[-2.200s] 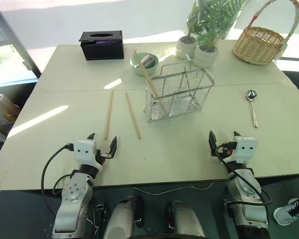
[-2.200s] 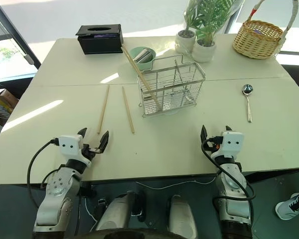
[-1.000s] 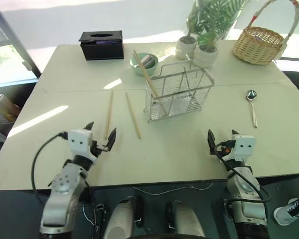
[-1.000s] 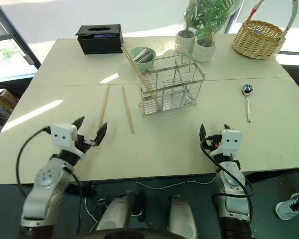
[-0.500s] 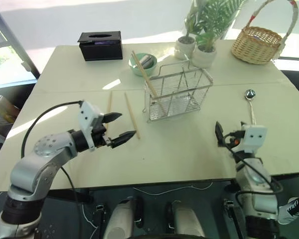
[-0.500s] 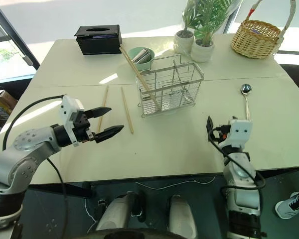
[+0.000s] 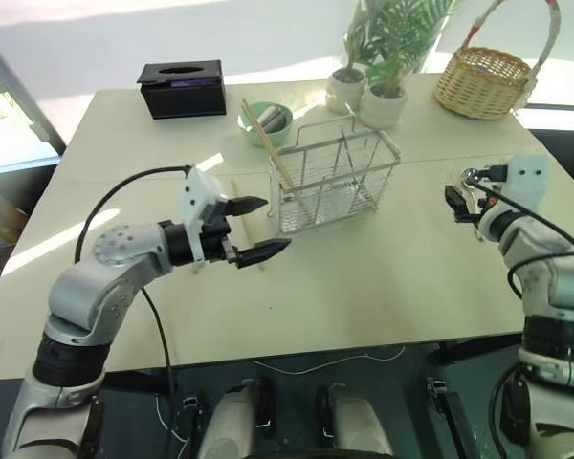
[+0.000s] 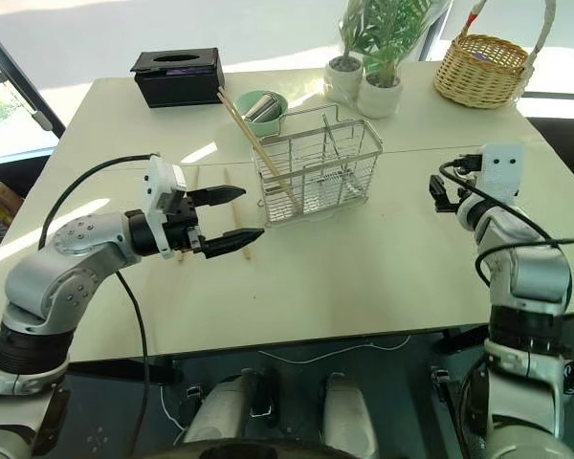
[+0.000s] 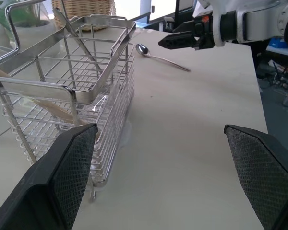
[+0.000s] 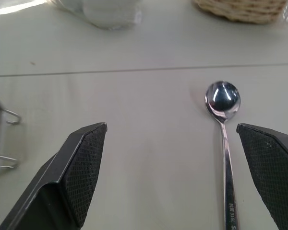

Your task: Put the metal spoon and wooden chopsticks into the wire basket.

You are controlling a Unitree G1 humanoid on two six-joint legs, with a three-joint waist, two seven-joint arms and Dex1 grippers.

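Arms are what has changed: a second ago both sat low at the near edge of the desk (image 7: 383, 277), and now both are up and reaching in. The left gripper (image 7: 253, 229) has swung across toward the middle and hangs level in front of the wire basket (image 7: 335, 180), jaws spread wide, holding nothing. It now sits over the two wooden chopsticks (image 8: 224, 177) lying flat on the desk left of the basket, so they are mostly hidden behind it. A third stick (image 7: 265, 145) already leans inside the basket's left end.

The right gripper (image 8: 440, 194) has lifted and pushed out toward the right edge, jaws also spread and empty. The metal spoon (image 10: 224, 124) lies flat just ahead of it on the right side of the desk, bowl pointing to the far edge, handle toward the robot, well apart from the basket.

My guess is each arm is lining up for its own pick: spoon on the right, sticks on the left. Neither grasp has begun.

The desk is pale cream with a seam across it. Along its far edge stand a black tissue box (image 7: 182, 86), a small green bowl (image 7: 266, 120), two potted plants (image 7: 368, 91) and, at the far right corner, a wicker basket (image 7: 486, 81). Bright daylight falls across the floor beyond.
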